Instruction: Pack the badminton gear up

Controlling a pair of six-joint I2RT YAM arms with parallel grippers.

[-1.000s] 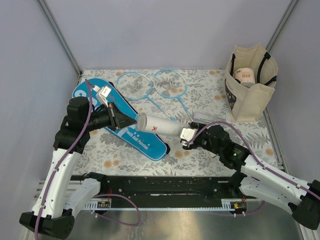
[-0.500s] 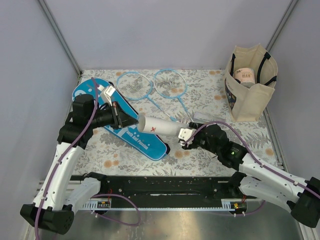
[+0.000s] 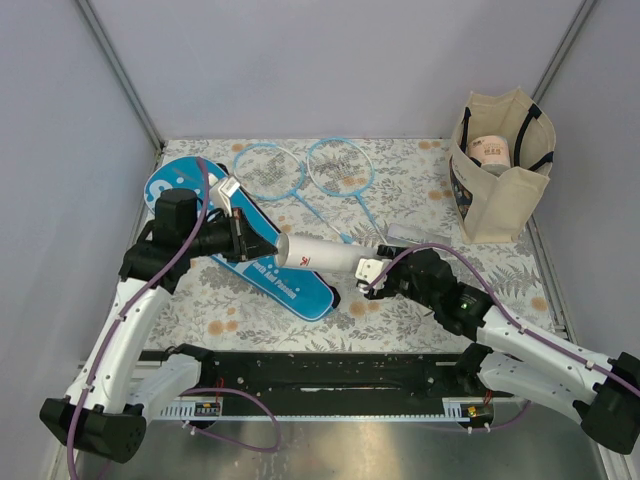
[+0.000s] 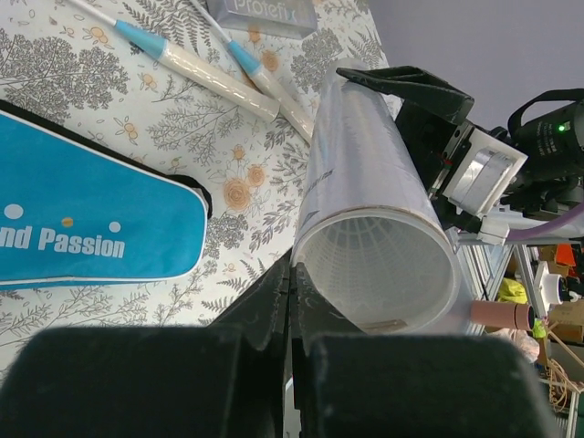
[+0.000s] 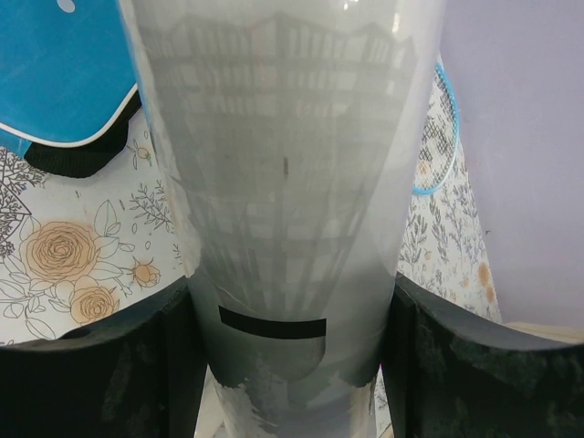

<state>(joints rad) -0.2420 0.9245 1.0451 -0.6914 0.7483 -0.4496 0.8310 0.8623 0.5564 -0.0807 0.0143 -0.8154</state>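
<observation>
Tube [image 3: 322, 254] held clear of the bench [image 3: 410, 185], tilted between the two arms, above the right edge of the blue cover [image 3: 292, 287]. Right end effector [image 3: 374, 266] grips the tube's right-hand end, one finger on each side. Left end effector [image 3: 272, 243] closed and holding nothing, fingertips pressed together just at the rim of the tube's open mouth. Cover flat on the bench, left of centre. Two rackets [image 3: 340, 166] lie side by side behind it, heads toward the back wall. Beige tote [image 3: 505, 195] stands upright at the right rear corner.
</observation>
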